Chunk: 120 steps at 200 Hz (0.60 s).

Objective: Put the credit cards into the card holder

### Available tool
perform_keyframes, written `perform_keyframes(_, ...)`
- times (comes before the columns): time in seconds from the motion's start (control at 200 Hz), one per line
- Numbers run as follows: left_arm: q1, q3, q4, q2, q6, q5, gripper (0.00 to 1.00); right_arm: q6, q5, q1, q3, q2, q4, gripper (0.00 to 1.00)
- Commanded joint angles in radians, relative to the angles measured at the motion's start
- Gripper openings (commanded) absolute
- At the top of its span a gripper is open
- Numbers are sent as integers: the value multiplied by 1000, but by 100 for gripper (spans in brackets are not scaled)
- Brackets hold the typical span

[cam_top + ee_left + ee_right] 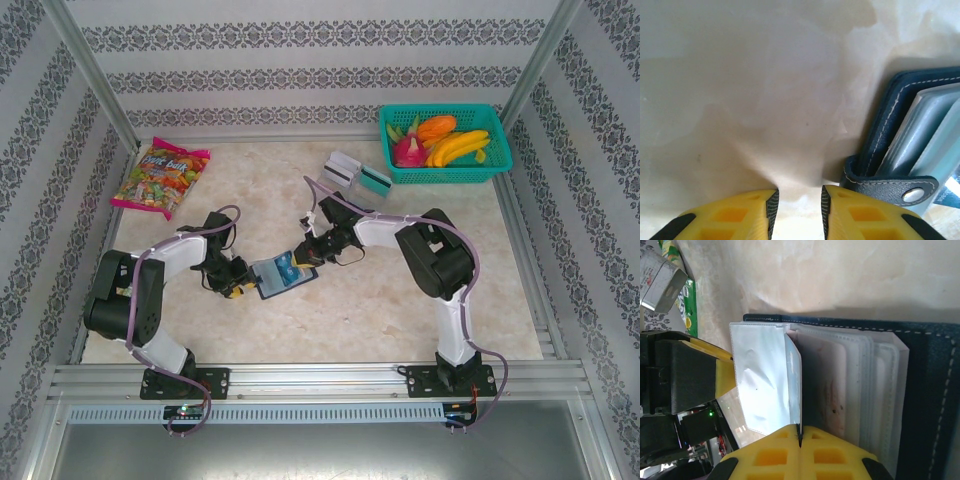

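From above, the card holder [283,276] lies open mid-table between both arms. The credit cards [350,173] wait well apart, near the teal basket [445,172]. At the left wrist, the left gripper [799,192] stands slightly parted and empty, just beside the holder's snap tab [900,190]. At the right wrist, the right gripper [800,429] pinches a clear sleeve [762,375] upright. This looks like pocket-opening; next, a card must be fetched.
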Motion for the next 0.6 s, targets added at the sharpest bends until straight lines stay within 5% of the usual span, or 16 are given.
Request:
perform_keyframes(0.0, -10, 3, 182, 95, -1, -13, 34, 18, -27, 10, 20, 41, -2, 3)
perform_keyframes(0.355, -16, 20, 191, 116, -5, -29, 33, -5, -61, 1, -6, 34, -45, 3)
perform_keyframes(0.595, -30, 22, 190, 124, -7, -26, 33, 26, 22, 62, 32, 60, -16, 4)
